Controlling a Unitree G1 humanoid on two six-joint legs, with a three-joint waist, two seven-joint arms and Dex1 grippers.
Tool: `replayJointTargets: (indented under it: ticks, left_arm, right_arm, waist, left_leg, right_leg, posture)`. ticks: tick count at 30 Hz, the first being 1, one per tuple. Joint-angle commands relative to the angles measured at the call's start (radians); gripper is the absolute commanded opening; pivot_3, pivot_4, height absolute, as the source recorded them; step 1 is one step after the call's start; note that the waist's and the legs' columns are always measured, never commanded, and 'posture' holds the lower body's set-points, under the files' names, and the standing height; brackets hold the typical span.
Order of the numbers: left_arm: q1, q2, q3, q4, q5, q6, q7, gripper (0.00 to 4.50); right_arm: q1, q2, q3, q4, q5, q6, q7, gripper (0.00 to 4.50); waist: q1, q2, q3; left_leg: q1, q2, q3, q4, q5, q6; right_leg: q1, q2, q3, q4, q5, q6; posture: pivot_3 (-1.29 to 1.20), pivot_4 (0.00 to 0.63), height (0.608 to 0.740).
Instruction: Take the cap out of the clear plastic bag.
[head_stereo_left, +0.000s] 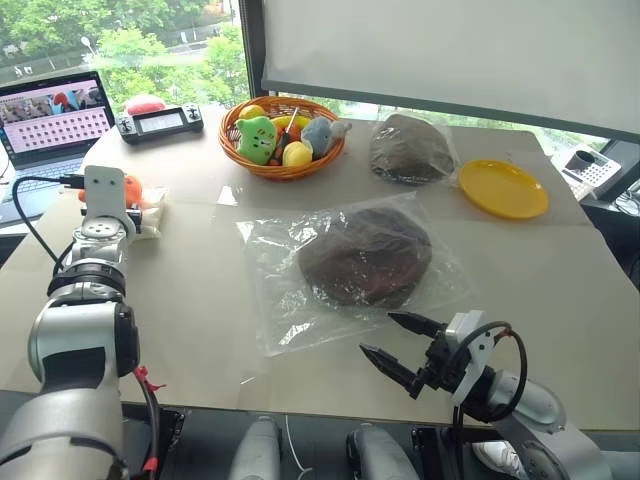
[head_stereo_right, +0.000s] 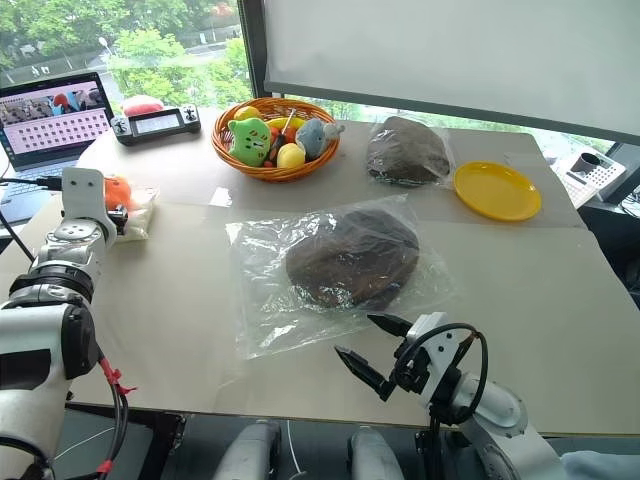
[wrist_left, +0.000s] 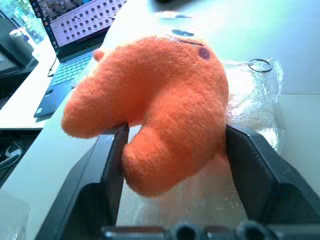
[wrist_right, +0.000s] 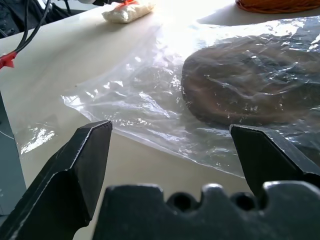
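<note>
A soft, round, reddish dark-brown fabric cap (head_stereo_left: 366, 257) is seen lying flat inside a large, crinkly, transparent plastic bag (head_stereo_left: 272, 310) near the middle of the beige table (head_stereo_left: 190, 300); the bag spreads well beyond the cap on every side, and the cap is fully enclosed. The right gripper (head_stereo_left: 398, 345) is held just off the near edge of the bag with its two black fingers spread wide and nothing between them. The left gripper (wrist_left: 172, 150) is placed far off to the left by a small white packet (head_stereo_left: 152, 212), its fingers standing apart on either side of a fuzzy orange plush toy (wrist_left: 150, 107); whether the toy is truly clamped or only framed cannot be settled. The cap is judged light, limp and easily bunched, so a pinch on a fold of its fabric should hold well, whereas the film is thin, slippery and prone to slide across the table when tugged. The bag's open mouth cannot be made out, so it must be found first. One edge of the film would best be pinned or lifted while the cap's rim is drawn out. A greyer dark bundle wrapped tightly in plastic (head_stereo_left: 410, 148) beside a round yellow plate (head_stereo_left: 503, 188) should be left alone.
</note>
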Motion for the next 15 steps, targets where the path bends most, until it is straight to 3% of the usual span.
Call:
replayJointTargets:
  ticks: [1,5,8,11,14,15]
  left_arm:
    - [-0.047,0.007,0.017,-0.011,0.017,-0.014,-0.001,4.47]
    - [-0.049,0.001,0.018,-0.014,0.032,-0.024,-0.033,4.47]
    - [-0.057,-0.015,-0.003,-0.027,0.049,-0.066,-0.146,4.47]
    - [-0.065,-0.033,-0.002,-0.054,0.028,-0.127,-0.354,4.47]
    - [-0.047,-0.031,0.017,-0.133,-0.042,-0.177,-0.658,4.47]
    - [-0.014,-0.023,0.024,-0.246,-0.111,-0.131,-0.829,4.47]
  right_arm:
    - [0.001,-0.001,-0.021,-0.033,0.013,-0.007,-0.003,4.5]
    - [0.008,-0.002,-0.021,-0.034,0.012,-0.01,-0.002,4.5]
    - [0.011,-0.005,-0.022,-0.036,0.012,-0.01,0.001,4.5]
    - [0.014,-0.011,-0.02,-0.039,0.008,-0.011,0.006,4.5]
    - [-0.002,-0.015,-0.013,-0.042,0.004,-0.002,0.002,4.5]
    - [-0.025,-0.018,-0.014,-0.05,0.008,0.011,-0.005,4.5]
  waist:
    - [-0.001,0.0,0.0]
    - [-0.005,0.0,0.0]
    - [-0.007,0.0,0.0]
    - [-0.005,0.0,0.0]
    - [-0.01,0.0,0.0]
    - [-0.014,0.0,0.0]
  left_leg:
    - [0.0,0.0,0.0,0.0,0.0,0.0]
    - [0.0,0.0,0.0,0.0,0.0,0.0]
    - [0.0,0.0,0.0,0.0,0.0,0.0]
    - [0.0,0.0,0.0,0.0,0.0,0.0]
    - [-0.001,0.0,0.0,0.0,0.0,0.0]
    - [-0.001,0.0,0.0,0.0,0.0,0.0]
  right_leg:
    - [0.0,0.0,0.0,0.0,0.0,0.0]
    - [0.0,0.0,0.0,-0.001,0.001,-0.002]
    - [0.0,0.0,0.0,0.0,0.001,-0.002]
    - [0.0,0.0,0.0,0.0,0.001,-0.002]
    - [0.0,0.0,0.0,-0.001,0.002,-0.003]
    - [0.0,0.0,0.0,-0.001,0.002,-0.004]
  posture:
    - [0.0,0.15,0.74]
    - [0.0,0.15,0.74]
    - [0.0,0.15,0.74]
    - [0.0,0.15,0.74]
    - [0.0,0.15,0.74]
    - [0.0,0.15,0.74]
